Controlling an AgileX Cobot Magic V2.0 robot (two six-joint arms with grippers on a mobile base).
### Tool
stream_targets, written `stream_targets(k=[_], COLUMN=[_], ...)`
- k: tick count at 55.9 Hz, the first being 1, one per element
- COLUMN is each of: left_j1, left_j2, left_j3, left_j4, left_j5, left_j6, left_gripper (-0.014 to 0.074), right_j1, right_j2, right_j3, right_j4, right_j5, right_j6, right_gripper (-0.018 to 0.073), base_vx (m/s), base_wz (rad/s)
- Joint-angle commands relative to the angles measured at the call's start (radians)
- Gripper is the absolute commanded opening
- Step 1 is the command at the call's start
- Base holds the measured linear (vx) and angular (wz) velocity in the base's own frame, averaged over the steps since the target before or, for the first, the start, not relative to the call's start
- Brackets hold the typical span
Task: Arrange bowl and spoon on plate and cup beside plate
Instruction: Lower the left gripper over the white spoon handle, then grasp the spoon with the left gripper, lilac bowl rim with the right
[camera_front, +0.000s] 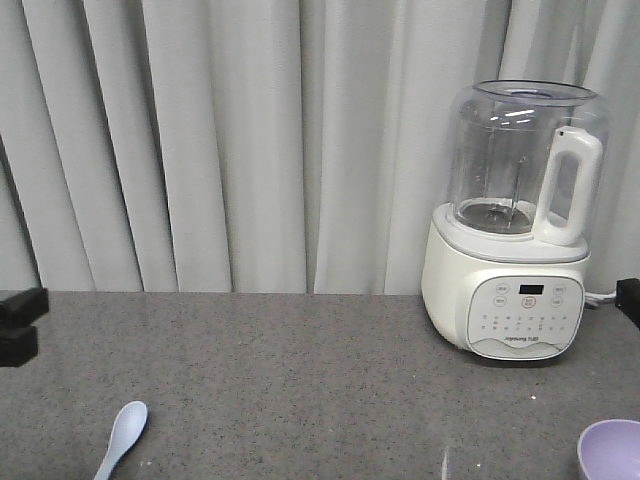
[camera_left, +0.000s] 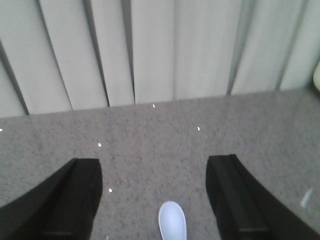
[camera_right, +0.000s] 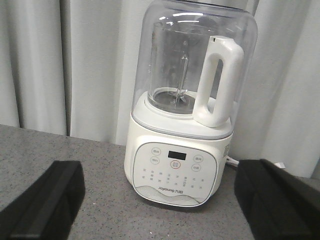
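Spoon (camera_front: 120, 435) first: on my front view it lies flat on the grey speckled table (camera_front: 280, 370), well to the left of the white blender (camera_front: 510, 250) and nearer to me than the blender's base. Its rounded scoop points toward the back and its handle runs off the bottom edge of the view.

The bowl (camera_front: 612, 450), lavender, sits in front of the blender and a little to its right. Only part of its rim and inside shows, cut by the corner of the view, and it is well apart from the spoon.

On the left wrist feed, the left gripper (camera_left: 154, 167) has its two black fingers spread wide. The spoon's pale scoop shows low in the gap between them and touches neither finger. I cannot tell from this feed how high the gripper is above the table.

On the right wrist feed, the right gripper (camera_right: 160, 172) faces the blender head-on, jaws also spread wide, with one finger to either side of the blender's base in the view and nothing held between them. The blender stands upright against the pale pleated curtain (camera_front: 250, 140), its clear jar on top, its handle on the right and its control panel toward me.
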Motion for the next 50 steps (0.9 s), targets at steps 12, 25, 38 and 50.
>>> stream_targets(k=[12, 25, 38, 50], left_j1=[-0.037, -0.04, -0.04, -0.04], left_j2=[0.312, 0.471, 0.555, 0.61], left_j3=[-0.316, -0.33, -0.33, -0.33], left_j4=[-0.01, -0.069, -0.091, -0.106], left_j5=[0.423, 0.462, 0.485, 0.511], left_j6=[-0.008, -0.009, -0.007, -0.008], left_gripper=[0.0536, 0.0533, 0.0533, 0.0533], right_j1=[-0.006, -0.006, -0.006, -0.006], right_j2=[-0.004, -0.004, -0.004, -0.004], right_j3=[-0.036, -0.036, -0.036, -0.036], right_j4=[-0.005, -0.005, -0.005, -0.005], right_j5=[-0.076, -0.076, -0.073, -0.072], right_j6=[0.002, 0.002, 0.002, 0.002], right_gripper=[0.0601, 0.0575, 0.0575, 0.0575], base_vx=[0.0, 0.0, 0.0, 0.0], base_wz=[0.0, 0.0, 0.0, 0.0])
